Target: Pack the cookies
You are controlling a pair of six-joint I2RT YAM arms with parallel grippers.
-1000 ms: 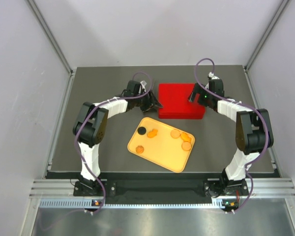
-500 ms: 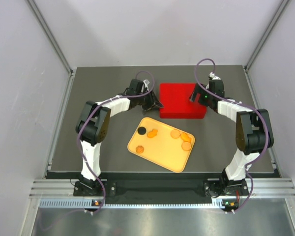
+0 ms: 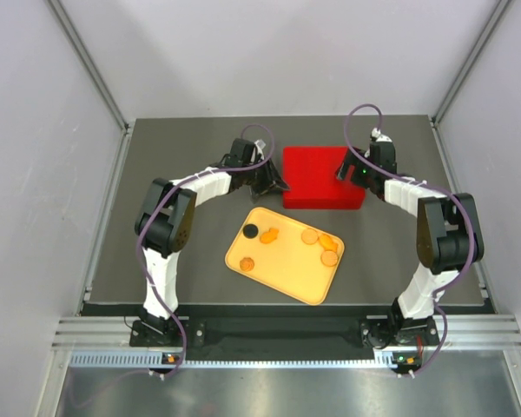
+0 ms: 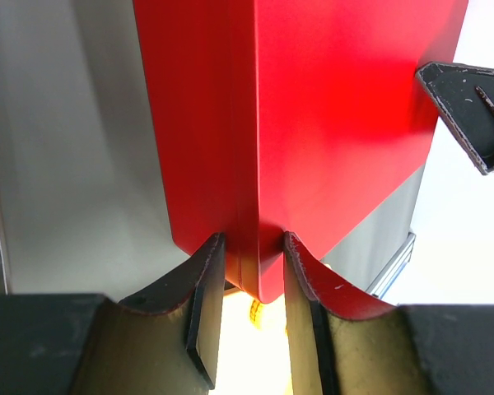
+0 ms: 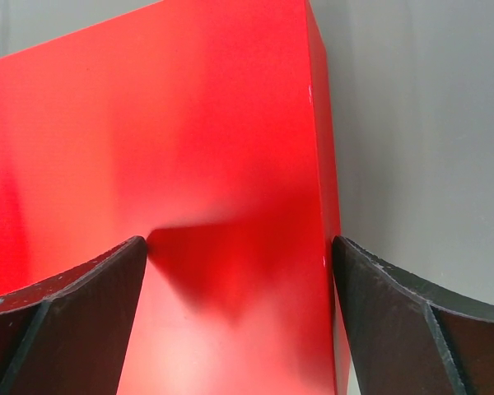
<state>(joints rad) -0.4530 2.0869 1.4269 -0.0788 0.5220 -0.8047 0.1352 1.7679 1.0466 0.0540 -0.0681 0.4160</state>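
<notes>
Several orange cookies (image 3: pixel 310 235) and one black cookie (image 3: pixel 252 231) lie on an orange tray (image 3: pixel 286 276). A red box (image 3: pixel 321 178) lies flat behind the tray. My left gripper (image 3: pixel 278 187) is shut on the box's near left corner; in the left wrist view the jaws (image 4: pixel 252 243) pinch the red edge (image 4: pixel 313 123). My right gripper (image 3: pixel 340 172) is open over the box's right part. In the right wrist view its fingers (image 5: pixel 240 243) spread wide above the red top (image 5: pixel 189 123), one finger near the box's right edge.
The tray sits mid-table, just in front of the red box. The dark table mat (image 3: pixel 182 261) is bounded by white walls and a metal rail at the near edge. The right gripper's finger (image 4: pixel 469 107) shows in the left wrist view.
My left gripper has moved a little to the right with the box corner in it, and the red box has shifted slightly right. The right gripper has barely moved.
</notes>
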